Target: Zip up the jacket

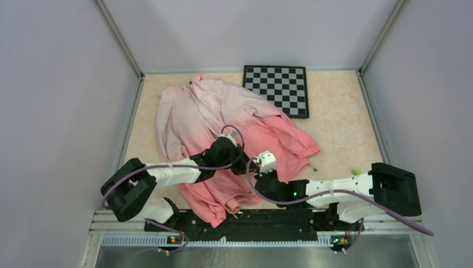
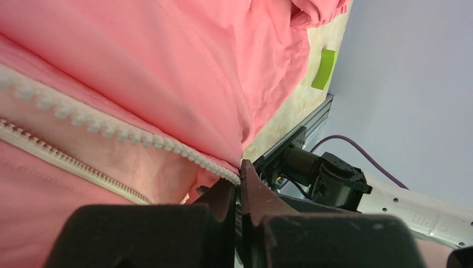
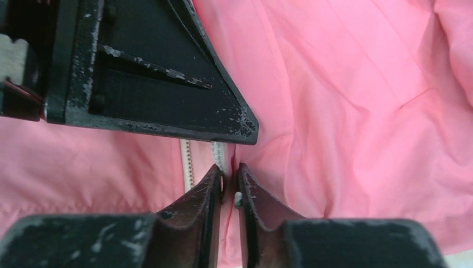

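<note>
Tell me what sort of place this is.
Most likely a robotics lab test cell: plain grey panel walls box in the table, a calibration-style checkerboard lies at the far edge, and a left arm and right arm are bolted to the near edge, working on a jacket.

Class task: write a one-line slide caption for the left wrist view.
Fingers of the left gripper pinch the jacket edge beside its unjoined white zipper.

The jacket [image 1: 234, 111] lies on the table [image 1: 346, 134] — checkerboard [image 1: 277, 89] behind it, rightward.

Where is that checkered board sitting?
Overhead view: the checkered board lies at the table's far edge, right of centre, the jacket's pale end overlapping its near-left corner.
</note>
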